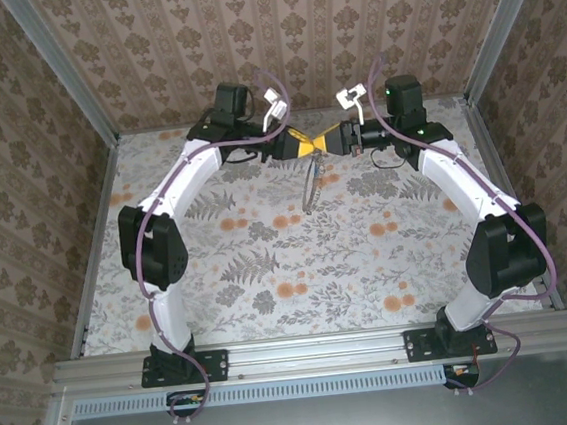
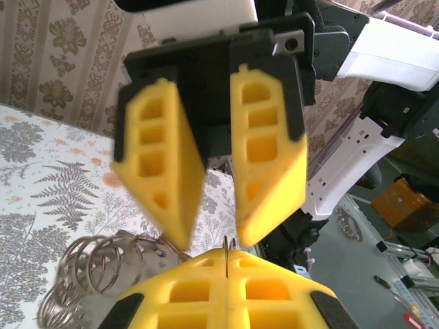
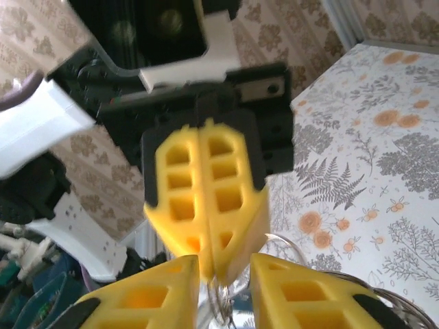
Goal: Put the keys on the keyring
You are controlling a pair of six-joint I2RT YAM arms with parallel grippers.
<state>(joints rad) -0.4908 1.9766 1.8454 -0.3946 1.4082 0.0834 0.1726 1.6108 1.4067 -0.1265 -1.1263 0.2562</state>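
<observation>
Currently the left fingers [image 1: 304, 148] are pressed together. In the left wrist view a thin metal wire stands up in the seam btw. them, so I judge they are clamped on the keyring [image 1: 309, 185], i.e. on its small ring. The strap [image 2: 89, 271] of the keyring hangs down below these fingers w/ its long axis approx. vertical. Its low end is near the counter [image 1: 268, 264] or on it; I cannot tell which. In the left wrist view the coiled loops of the strap lie below and to one side of the closed pair. The right fingers [image 1: 328, 142] are apart, w/ nothing I can see held btw. them. They point directly at the left fingers, tip toward tip and very near; whether they touch I cannot tell. In the right wrist view the closed left pair sits just ahead of the gap of the open pair, and a bit of ring wire curves beside that gap. So the relation that matters is this: the ring edge lies straight ahead of the right fingers, approx. on their own axis, and the right arm is the free one. In my opinion the next move needs the open pair to come onto the wire w/out pushing it out of the left grip.
</observation>
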